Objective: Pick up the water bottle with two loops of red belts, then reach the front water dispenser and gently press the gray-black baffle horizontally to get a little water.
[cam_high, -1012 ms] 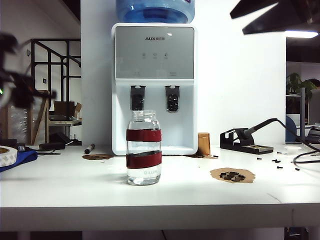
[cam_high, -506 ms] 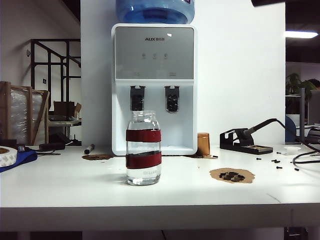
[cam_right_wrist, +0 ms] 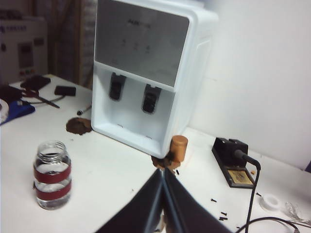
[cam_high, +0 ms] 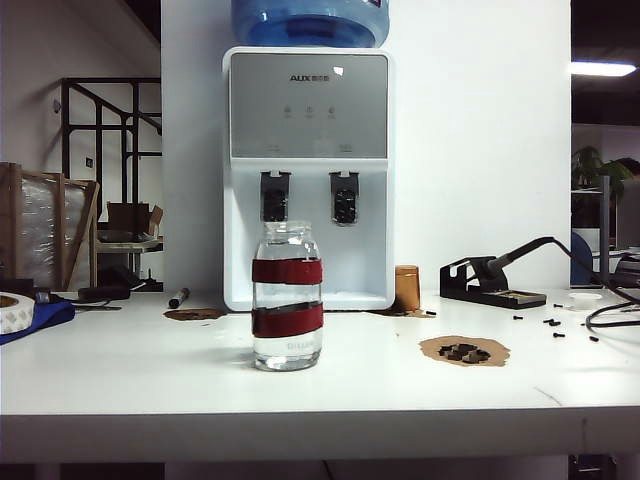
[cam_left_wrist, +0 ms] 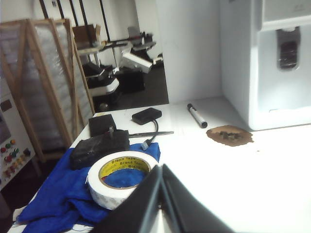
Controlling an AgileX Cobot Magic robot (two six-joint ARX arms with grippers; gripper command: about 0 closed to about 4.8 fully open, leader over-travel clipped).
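Note:
The water bottle point(cam_high: 288, 297), clear glass with two red bands and a little water, stands upright on the white table in front of the water dispenser point(cam_high: 309, 175); the right wrist view shows the water bottle point(cam_right_wrist: 52, 175) too. The gray-black baffle point(cam_high: 274, 196) hangs at the dispenser's left tap, and shows as the baffle point(cam_right_wrist: 115, 86) in the right wrist view. Neither arm appears in the exterior view. My left gripper point(cam_left_wrist: 162, 167) is shut and empty above a tape roll point(cam_left_wrist: 122, 177). My right gripper point(cam_right_wrist: 164, 171) is shut and empty, well off to the side of the bottle.
A blue jug point(cam_high: 310, 20) tops the dispenser. A brown cylinder point(cam_high: 407, 287), brown patches point(cam_high: 464, 350), a soldering station point(cam_high: 492, 281) with cable and small dark bits lie on the right. A marker point(cam_high: 179, 297), blue cloth point(cam_high: 35, 318) and black boxes point(cam_left_wrist: 99, 147) lie on the left.
Both arms have left the exterior view: the blurred left arm went from the left edge, the dark right gripper from the top right corner. The bottle has not moved.

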